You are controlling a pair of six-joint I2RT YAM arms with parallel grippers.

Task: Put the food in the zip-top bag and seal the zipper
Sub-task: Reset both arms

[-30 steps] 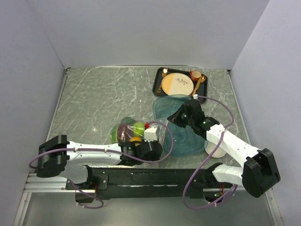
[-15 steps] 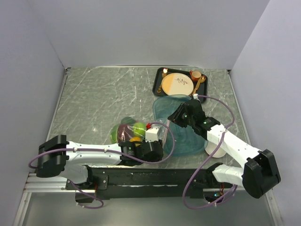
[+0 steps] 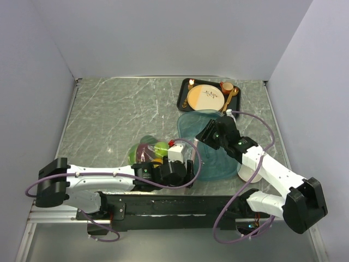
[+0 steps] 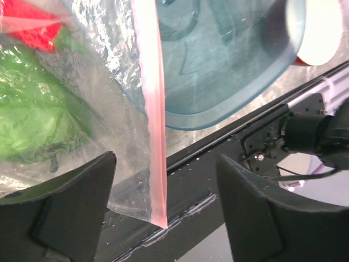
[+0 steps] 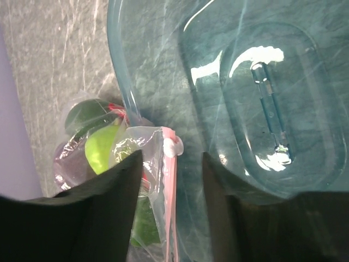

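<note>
The zip-top bag (image 3: pixel 155 155) lies near the table's front with the food (image 3: pixel 161 147) inside, green, red and purple pieces showing through the plastic. Its pink zipper (image 4: pixel 155 125) runs between the wide-apart jaws of my left gripper (image 4: pixel 166 161), touching neither finger. My right gripper (image 5: pixel 172 158) is open too, straddling the zipper's far end (image 5: pixel 170 207), where a small white slider (image 5: pixel 174 146) sits. In the top view the left gripper (image 3: pixel 185 172) is at the bag's near corner and the right gripper (image 3: pixel 203 137) at its far corner.
A translucent teal tray (image 3: pixel 215 158) lies right beside the bag's mouth, under the right arm. A black tray (image 3: pixel 185 101) with a tan plate, gold cutlery and an orange cup stands at the back. A white cup (image 3: pixel 250 173) stands near the right arm.
Both grippers have opened and let go of the pink zipper strip. The left arm has risen slightly.
</note>
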